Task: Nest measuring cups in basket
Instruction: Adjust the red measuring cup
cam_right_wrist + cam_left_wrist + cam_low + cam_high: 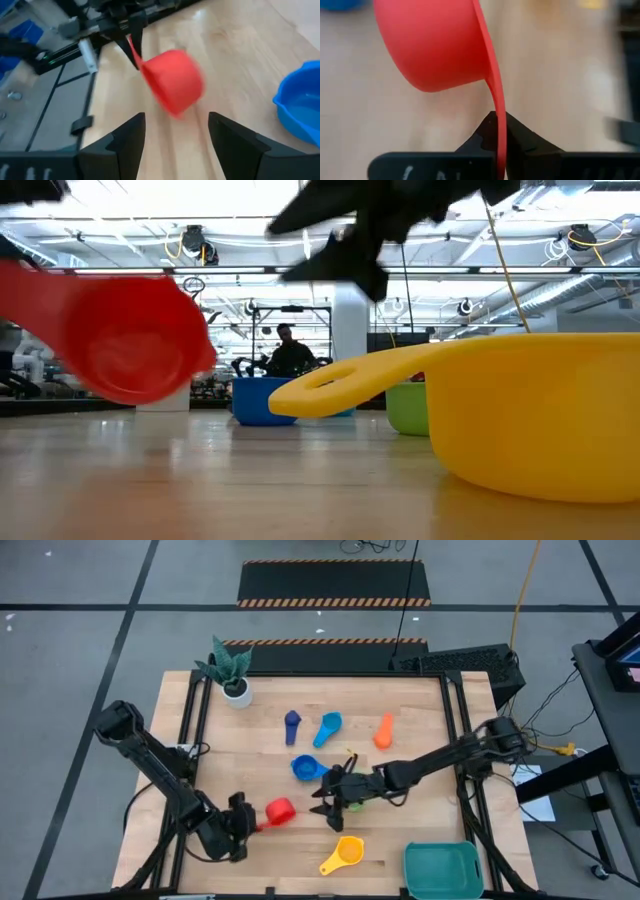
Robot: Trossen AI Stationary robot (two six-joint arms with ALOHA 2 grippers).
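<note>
The left gripper has its fingers pinched tight on the flat handle of the red measuring cup. The handle runs edge-on between the two finger tips, and the bowl stands out just beyond them, tipped on its side and lifted off the wooden surface.

The right gripper has its fingers spread wide with nothing between them. They point toward the red cup, which sits a little ahead of their tips, not touching either one. Just beside these fingers lies the blue measuring cup, and the green measuring cup is nearly hidden under the right arm in the high view, showing better from the low view.

The yellow measuring cup rests on the surface near the right fingers, on their basket side. The teal basket stands at the surface's near corner, well apart from both sets of fingers, with no cup visible in it.

Farther off from both grippers, toward the far edge, lie the navy measuring cup, the light blue measuring cup and the orange measuring cup in a loose row. A potted plant in a white pot stands at the far corner.
</note>
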